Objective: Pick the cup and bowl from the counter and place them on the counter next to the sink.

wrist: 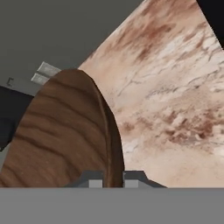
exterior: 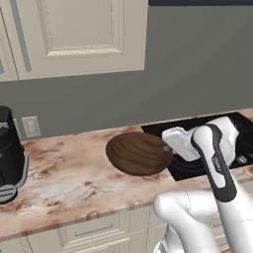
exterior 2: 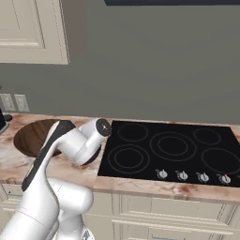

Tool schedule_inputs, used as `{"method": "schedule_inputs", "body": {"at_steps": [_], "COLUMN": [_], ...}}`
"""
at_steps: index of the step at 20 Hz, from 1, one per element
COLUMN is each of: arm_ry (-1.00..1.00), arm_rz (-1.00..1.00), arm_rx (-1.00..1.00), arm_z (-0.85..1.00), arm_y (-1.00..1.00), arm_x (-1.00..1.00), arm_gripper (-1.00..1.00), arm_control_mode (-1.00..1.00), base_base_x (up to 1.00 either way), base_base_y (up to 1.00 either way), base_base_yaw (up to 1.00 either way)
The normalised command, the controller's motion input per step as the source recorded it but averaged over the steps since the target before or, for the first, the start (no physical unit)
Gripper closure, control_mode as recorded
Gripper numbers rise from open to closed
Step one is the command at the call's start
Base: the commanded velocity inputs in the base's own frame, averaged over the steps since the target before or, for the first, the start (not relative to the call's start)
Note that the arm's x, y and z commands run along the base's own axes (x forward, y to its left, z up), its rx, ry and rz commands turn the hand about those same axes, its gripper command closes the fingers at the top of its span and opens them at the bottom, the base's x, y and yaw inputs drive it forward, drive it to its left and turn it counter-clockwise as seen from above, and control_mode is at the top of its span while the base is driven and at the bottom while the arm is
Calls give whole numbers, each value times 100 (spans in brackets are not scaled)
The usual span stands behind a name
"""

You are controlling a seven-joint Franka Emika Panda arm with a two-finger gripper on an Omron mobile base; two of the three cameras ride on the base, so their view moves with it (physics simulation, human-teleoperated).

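The bowl (exterior: 139, 153) is up off the tabletop (exterior: 69, 178), roughly level, open side up, so its wood-grain inside faces the left base camera, hanging just beside the black cooktop (exterior 2: 171, 147). In the hand view the hand (wrist: 113, 180) has its two fingertips (wrist: 95, 183) pinched on the bowl's rim, one either side of the thin wall, so that's a closed grip on the bowl. A rim pinch on something this wide is my worry: the weight hangs well out from the fingers and the bowl could swing or twist in the grip.

So the carry wants to be slow, with the wrist steady and no sudden turns. I'd keep it high enough that the lower edge clears the tabletop and stays wide of the dark appliance (exterior: 11, 153) at the far left. The sink isn't visible from here, so I can't judge how far the trip is. When it gets there, keep the bowl level before letting go.
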Motion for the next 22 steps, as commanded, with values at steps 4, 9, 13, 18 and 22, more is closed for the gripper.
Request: {"method": "schedule_inputs", "body": {"at_steps": [4,9,13,18,22], "arm_ry": [-5,0,0,0,0], "arm_rz": [1,0,0,0,0], "arm_rx": [2,0,0,0,0], "arm_z": [29,0,0,0,0], "arm_y": [-26,0,0,0,0], "arm_x": [-38,0,0,0,0], "arm_gripper": [100,100,100,100,100], "arm_control_mode": [-100,-100,-100,100,100], "base_base_x": [0,0,0,-26,-100], "base_base_y": [0,0,0,0,-2], "base_base_yaw": [0,0,0,0,0]}}
